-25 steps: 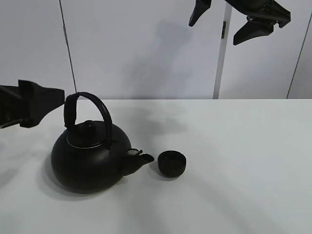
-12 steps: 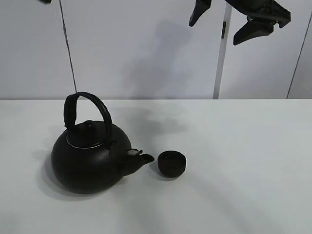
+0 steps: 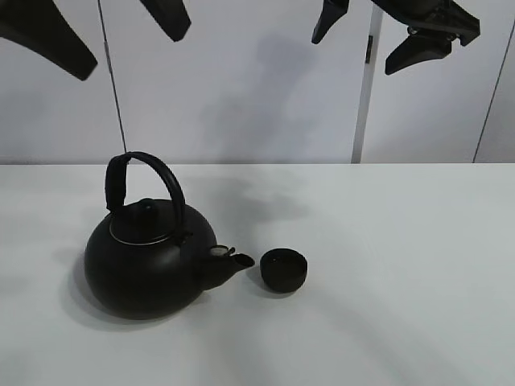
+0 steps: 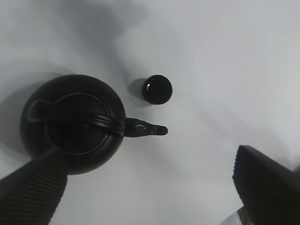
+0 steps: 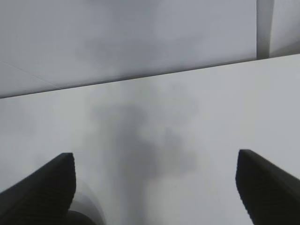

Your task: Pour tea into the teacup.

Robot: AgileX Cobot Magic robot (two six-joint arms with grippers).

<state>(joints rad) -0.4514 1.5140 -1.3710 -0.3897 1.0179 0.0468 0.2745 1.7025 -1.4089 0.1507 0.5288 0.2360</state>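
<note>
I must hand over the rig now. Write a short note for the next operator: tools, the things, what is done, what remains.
Left tool: open, empty, high above the kettle.
Right tool: open, empty, raised high at the back right.
Kettle: upright on the table, handle up, spout toward the teacup.
Teacup: upright, just beyond the spout tip, not touching it.
Done: cannot tell whether tea is in the cup.
Left: check the cup; if empty, grasp the handle and pour.

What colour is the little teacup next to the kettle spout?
Black, matte like the kettle; the teacup shows best in the exterior high view.
</note>
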